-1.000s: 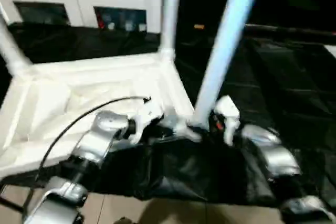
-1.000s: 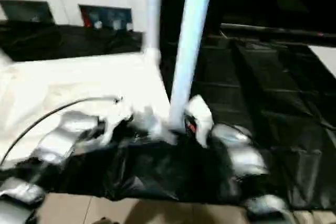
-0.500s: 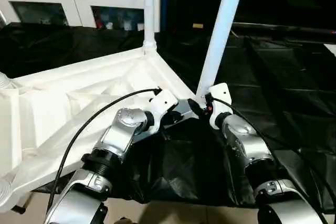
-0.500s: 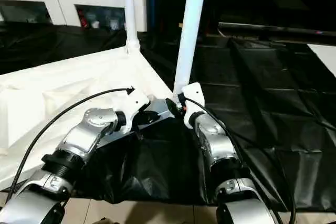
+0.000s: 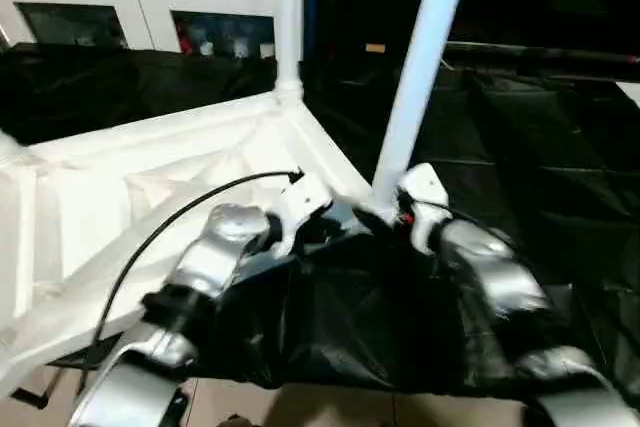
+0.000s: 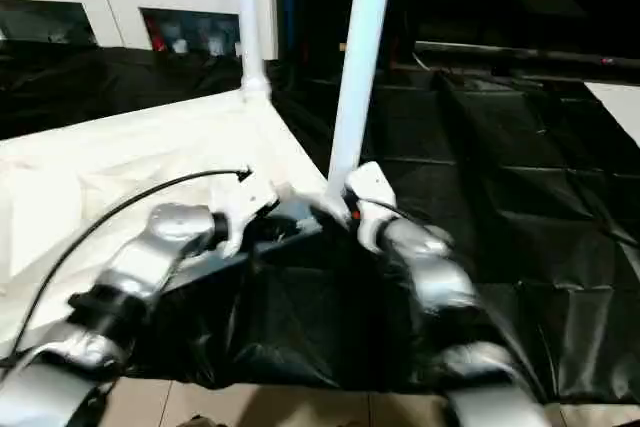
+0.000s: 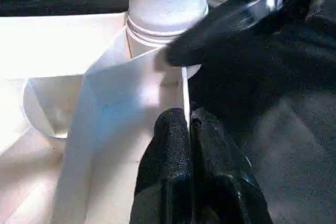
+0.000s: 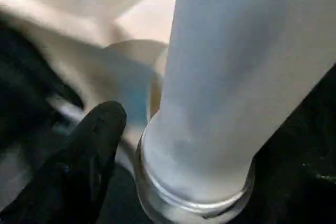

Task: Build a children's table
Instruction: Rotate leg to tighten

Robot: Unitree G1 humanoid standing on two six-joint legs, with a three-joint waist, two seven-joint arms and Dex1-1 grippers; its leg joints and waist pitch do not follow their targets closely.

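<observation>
L claw point(image 7: 190, 129) closed, beside leg point(image 7: 167, 3) socket.

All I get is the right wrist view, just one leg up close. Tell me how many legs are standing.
Observer: At least three stand upright in the upturned tabletop: the near leg at the front corner, the far leg at the next corner back, and another at the far left corner.
Operator: Report the left tool.
Observer: The left tool is shut, its tip at the tabletop's edge wall, just short of the near leg's socket.
Operator: Say what the table lies on.
Observer: Black sheeting, spread across a work table.
</observation>
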